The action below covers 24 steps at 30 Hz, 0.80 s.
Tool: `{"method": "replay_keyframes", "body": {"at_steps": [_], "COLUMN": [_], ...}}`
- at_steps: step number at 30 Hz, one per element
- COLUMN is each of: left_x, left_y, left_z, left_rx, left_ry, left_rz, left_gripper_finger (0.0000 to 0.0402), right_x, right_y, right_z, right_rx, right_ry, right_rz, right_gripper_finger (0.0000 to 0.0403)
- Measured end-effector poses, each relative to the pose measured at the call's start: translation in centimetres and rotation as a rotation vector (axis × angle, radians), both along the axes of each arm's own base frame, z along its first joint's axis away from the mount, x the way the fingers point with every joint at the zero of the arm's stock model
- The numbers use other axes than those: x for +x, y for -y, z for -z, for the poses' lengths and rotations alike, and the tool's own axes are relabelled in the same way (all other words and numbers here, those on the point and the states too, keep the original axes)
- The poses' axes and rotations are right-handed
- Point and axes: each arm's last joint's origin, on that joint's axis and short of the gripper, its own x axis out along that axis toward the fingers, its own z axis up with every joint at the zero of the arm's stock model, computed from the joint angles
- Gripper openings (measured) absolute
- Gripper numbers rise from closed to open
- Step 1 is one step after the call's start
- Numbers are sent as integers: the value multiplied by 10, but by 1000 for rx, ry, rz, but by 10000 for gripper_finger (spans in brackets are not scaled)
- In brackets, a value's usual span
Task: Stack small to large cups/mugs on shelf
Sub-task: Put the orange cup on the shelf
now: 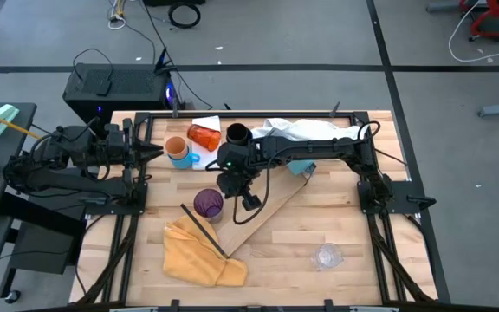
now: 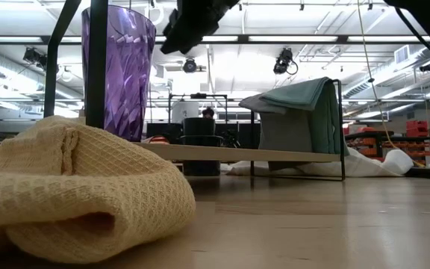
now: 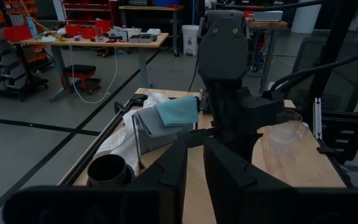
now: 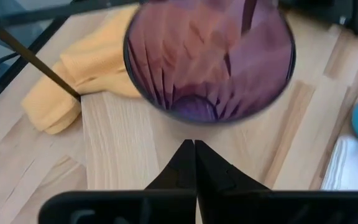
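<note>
My purple cup (image 1: 208,203) is see-through with slanted ridges. The cloth (image 1: 199,252) is yellow with a waffle pattern. The shelf (image 1: 271,209) is pale wood. One mug (image 1: 178,151) is blue, the tumbler (image 1: 204,136) is red-orange, another mug (image 1: 236,134) is black. My arms are dark.

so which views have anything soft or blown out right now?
Low view: the yellow cloth up close is soft, and the ceiling lights glare. Right wrist view: the purple cup rim is blurred, the closed fingers sharp. High view is evenly lit.
</note>
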Motion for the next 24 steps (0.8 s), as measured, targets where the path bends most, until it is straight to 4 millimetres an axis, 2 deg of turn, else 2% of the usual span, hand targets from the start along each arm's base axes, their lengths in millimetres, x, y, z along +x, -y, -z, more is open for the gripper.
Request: {"method": "replay_keyframes", "body": {"at_steps": [6,9,17,24], "left_x": [0,0,0,0], "left_y": [0,0,0,0], "left_z": [0,0,0,-1], "left_rx": [0,-1,-1,-18], "left_ry": [0,0,2,9], "left_rz": [0,0,0,-3], "left_gripper_finger": [58,58,67,65], "right_x": [-9,-16,-42,-83], "right_y": [13,19,37,49], "right_z": [2,-8,-54,-102], "right_rx": [-3,-23,-19,6], "right_ry": [-85,-90,11,94], "right_rz": [39,48,127,227], "right_gripper_finger": [0,0,0,0]}}
